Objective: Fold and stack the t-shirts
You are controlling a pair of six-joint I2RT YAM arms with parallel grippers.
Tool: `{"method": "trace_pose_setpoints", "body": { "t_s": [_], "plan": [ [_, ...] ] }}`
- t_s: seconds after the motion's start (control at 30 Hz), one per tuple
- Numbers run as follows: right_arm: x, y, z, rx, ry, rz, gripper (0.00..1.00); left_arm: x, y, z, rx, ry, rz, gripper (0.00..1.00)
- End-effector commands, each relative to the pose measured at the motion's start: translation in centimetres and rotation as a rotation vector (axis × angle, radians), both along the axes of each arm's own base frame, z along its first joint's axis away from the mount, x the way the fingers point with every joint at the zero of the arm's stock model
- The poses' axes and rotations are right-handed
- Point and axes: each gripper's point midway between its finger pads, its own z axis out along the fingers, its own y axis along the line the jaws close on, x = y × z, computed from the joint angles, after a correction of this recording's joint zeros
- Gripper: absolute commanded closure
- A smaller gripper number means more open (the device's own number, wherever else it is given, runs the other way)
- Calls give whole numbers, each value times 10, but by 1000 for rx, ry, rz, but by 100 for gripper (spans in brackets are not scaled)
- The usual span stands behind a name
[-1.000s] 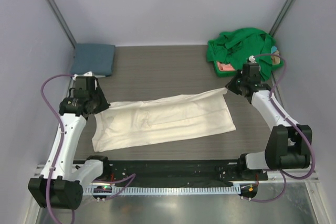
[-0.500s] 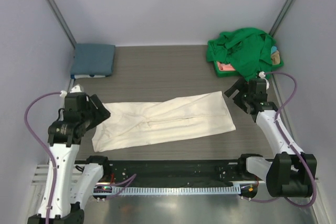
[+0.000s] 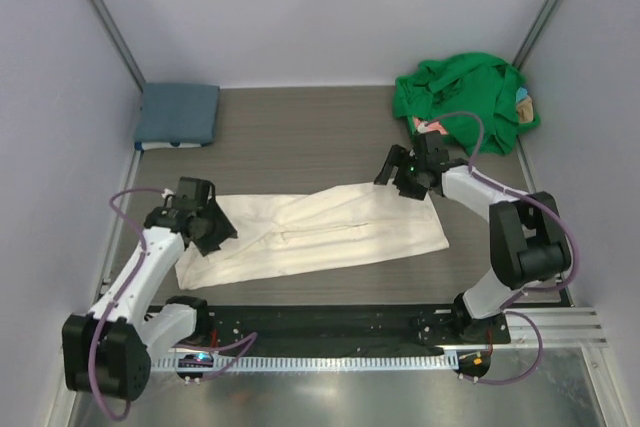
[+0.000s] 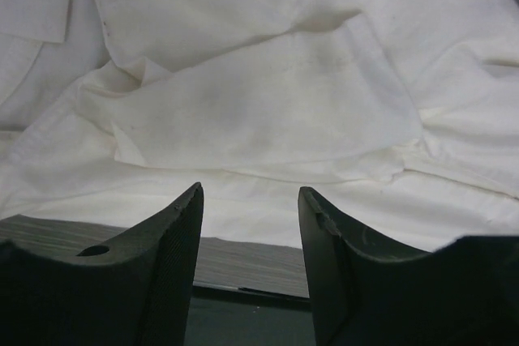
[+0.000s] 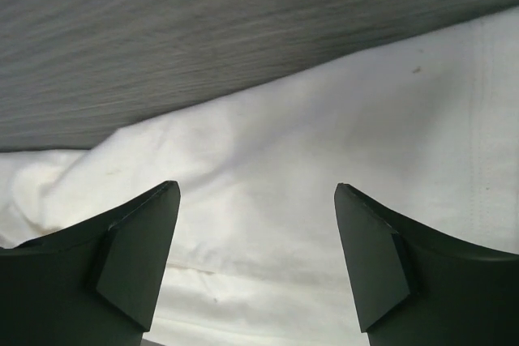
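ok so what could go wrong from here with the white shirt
The cream-white t-shirt lies rumpled under the open left pincer, so it may pinch only one layer or a stray fold. The open right pincer hangs near the shirt's edge by the table and could miss the hem. Either would likely skew the fold.

Spread t-shirt (image 3: 320, 232) on table (image 3: 300, 137), centre front; folded t-shirt (image 3: 178, 114) in back left corner; heap of t-shirts (image 3: 465, 92) back right.

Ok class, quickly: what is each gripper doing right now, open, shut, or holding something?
Left gripper: open, empty, over the cream t-shirt.
Right gripper: open, empty, over the same shirt.
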Motion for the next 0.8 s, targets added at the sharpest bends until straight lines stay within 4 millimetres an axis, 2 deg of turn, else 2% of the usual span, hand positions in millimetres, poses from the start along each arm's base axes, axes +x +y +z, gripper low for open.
{"method": "trace_pose_setpoints", "body": {
  "t_s": [0.0, 0.07, 0.13, 0.17, 0.23, 0.27, 0.33, 0.37, 0.4, 0.43, 0.47, 0.5, 0.53, 0.57, 0.6, 0.63, 0.67, 0.7, 0.73, 0.77],
  "plan": [
    [-1, -3, -22, -39, 46, 22, 17, 35, -7, -10, 6, -63, 50, 49],
    [-10, -7, -38, -60, 80, 13, 17, 41, -7, -33, 27, -8, 54, 50],
    [-19, -8, -47, -71, 102, 14, 17, 51, -10, -43, 27, -4, 56, 50],
    [-30, -10, -58, -78, 133, 12, 17, 52, -11, -55, 37, 39, 51, 51],
    [-43, -9, -67, -80, 160, 16, 18, 63, -14, -62, 47, 45, 47, 51],
    [-58, -7, -75, -77, 182, 30, 17, 72, -15, -66, 61, 63, 45, 52],
    [-74, 4, -80, -62, 191, 40, 18, 83, -21, -70, 81, 75, 33, 52],
    [-91, 7, -86, -59, 210, 51, 18, 98, -26, -64, 85, 53, 29, 53],
    [-109, 29, -88, -36, 229, 83, 18, 100, -36, -77, 99, 94, 6, 53],
    [-122, 38, -89, -26, 239, 99, 18, 108, -43, -79, 99, 95, 6, 53],
    [-144, 49, -96, -13, 258, 122, 18, 131, -55, -69, 93, 58, -2, 52],
    [-168, 77, -88, 31, 259, 163, 18, 138, -66, -85, 113, 92, -27, 52],
    [-181, 95, -82, 67, 234, 195, 18, 150, -73, -90, 124, 96, -35, 52],
    [-199, 107, -82, 84, 239, 225, 18, 189, -90, -73, 105, 24, -42, 52],
    [-234, 136, -71, 112, 226, 348, 18, 198, -104, -109, 88, 103, -83, 52],
    [-246, 152, -61, 143, 220, 384, 18, 211, -118, -112, 63, 123, -122, 53],
    [-246, 173, -38, 165, 172, 425, 18, 265, -148, -72, 21, -1, -204, 58],
    [-253, 184, -23, 161, 140, 475, 17, 276, -171, -69, 6, 1, -272, 59],
    [-263, 181, -17, 96, 135, 527, 17, 269, -175, -86, 57, 94, -311, 59],
    [-248, 193, 16, 105, 47, 515, 16, 307, -201, -31, 67, -63, -387, 55]
  ]
}}
